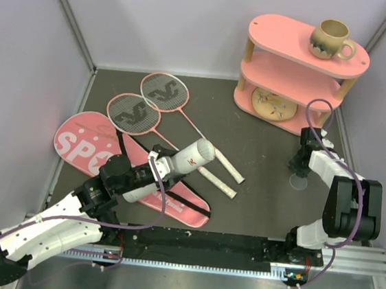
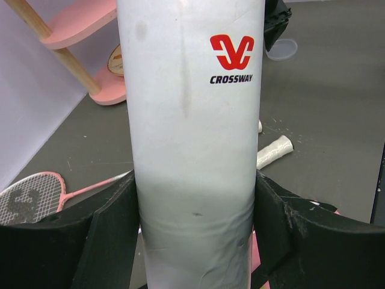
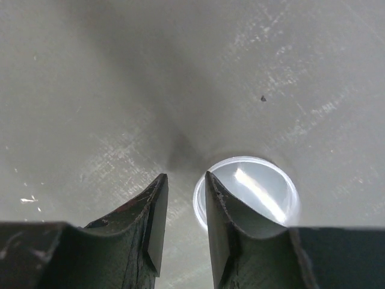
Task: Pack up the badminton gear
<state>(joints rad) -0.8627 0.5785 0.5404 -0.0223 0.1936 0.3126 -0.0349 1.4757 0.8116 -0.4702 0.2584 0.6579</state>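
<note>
My left gripper [image 1: 149, 181] is shut on the long white tube [image 1: 173, 168], held slanted above the pink racket bag [image 1: 92, 149]. In the left wrist view the tube [image 2: 192, 138] fills the middle between both black fingers [image 2: 111, 223]. Two pink-framed rackets [image 1: 149, 102] lie on the dark table, their white handles [image 1: 223, 175] reaching toward the centre. My right gripper [image 1: 299, 171] points down at the table, jaws narrowly open and empty; in the right wrist view its gripper [image 3: 185, 177] hovers just left of a clear round tube lid [image 3: 249, 189]. No shuttlecocks show.
A pink three-tier shelf [image 1: 294, 72] stands at the back right with a beige mug [image 1: 330, 39] on top and a round plate [image 1: 273, 103] on the lowest tier. Grey walls close the table on three sides.
</note>
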